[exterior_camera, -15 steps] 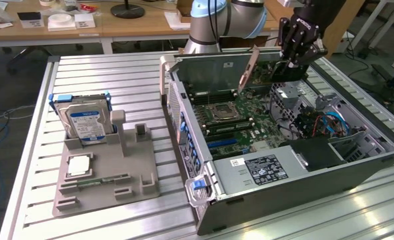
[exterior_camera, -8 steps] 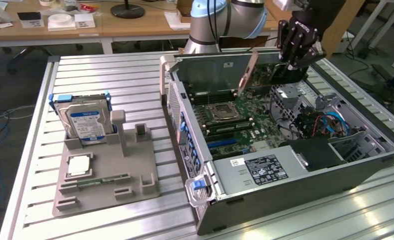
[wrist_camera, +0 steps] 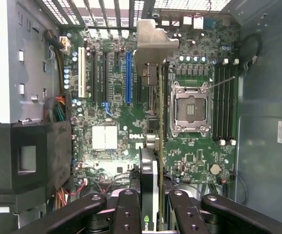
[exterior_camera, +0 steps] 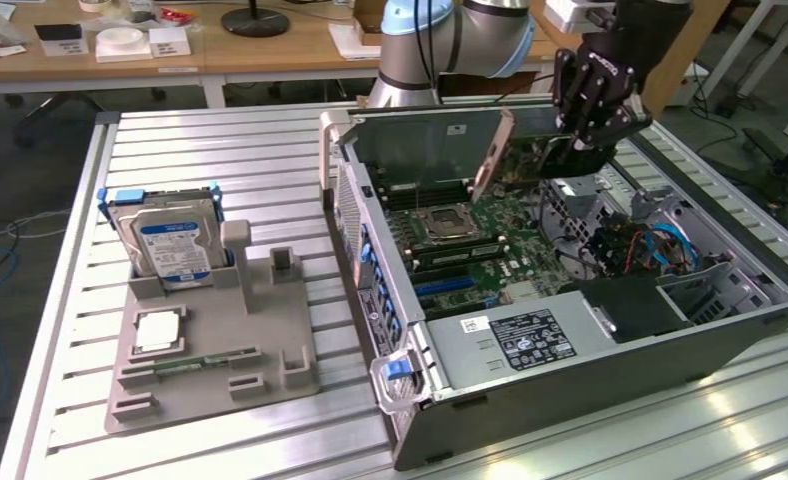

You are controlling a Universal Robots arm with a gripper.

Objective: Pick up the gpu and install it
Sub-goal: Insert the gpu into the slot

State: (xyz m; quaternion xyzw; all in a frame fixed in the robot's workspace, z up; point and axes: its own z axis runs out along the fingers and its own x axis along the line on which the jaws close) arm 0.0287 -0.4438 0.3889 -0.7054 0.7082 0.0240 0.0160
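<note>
One gpu (wrist_camera: 150, 58), clamped edge-on in the tool (wrist_camera: 153, 214), hangs over the motherboard (exterior_camera: 461, 240) inside the open computer case (exterior_camera: 714, 330) — clear of its slots. Well apart on the worktop (exterior_camera: 234, 150), a grey holder (exterior_camera: 207, 370) holds one hard drive (exterior_camera: 174, 245) upright.

The gpu (wrist_camera: 149, 170) pairs a glossy green circuit-board edge with a dull silver metal bracket. The tool (wrist_camera: 153, 209) is matt black, its plates bolted. The computer case (exterior_camera: 608, 385) is grey sheet metal, the table (exterior_camera: 221, 150) ribbed brushed aluminium, and the holder tray (exterior_camera: 207, 385) matt grey plastic.
</note>
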